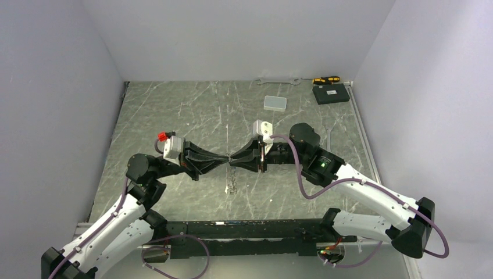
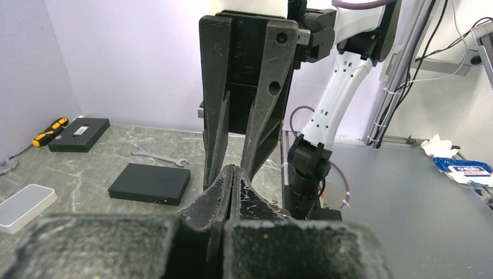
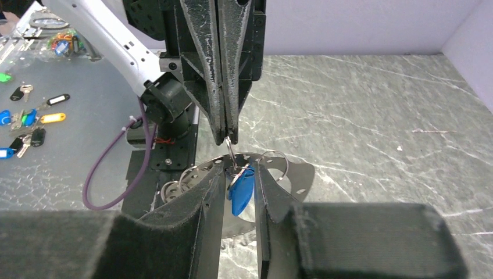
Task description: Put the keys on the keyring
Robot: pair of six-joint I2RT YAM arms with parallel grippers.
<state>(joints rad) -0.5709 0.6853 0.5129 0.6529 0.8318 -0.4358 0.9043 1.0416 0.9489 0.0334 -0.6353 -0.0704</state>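
Observation:
My two grippers meet tip to tip above the middle of the table, the left gripper (image 1: 225, 162) coming from the left and the right gripper (image 1: 232, 161) from the right. In the right wrist view the left gripper (image 3: 227, 136) is shut, pinching the thin silvery keyring (image 3: 231, 152) at its tip. A key with a bright blue tag (image 3: 240, 189) hangs from that loop between the fingers of my right gripper (image 3: 239, 168), whose jaws press close on both sides of the tag. In the left wrist view the left gripper (image 2: 232, 170) hides the keyring.
A curved perforated metal band (image 3: 293, 174) with small rings hangs under the grippers. A clear box (image 1: 275, 103), a black box (image 1: 331, 93), a screwdriver (image 1: 326, 79) and a wrench (image 1: 279, 81) sit at the back. Loose tagged keys (image 3: 29, 122) lie beyond the table.

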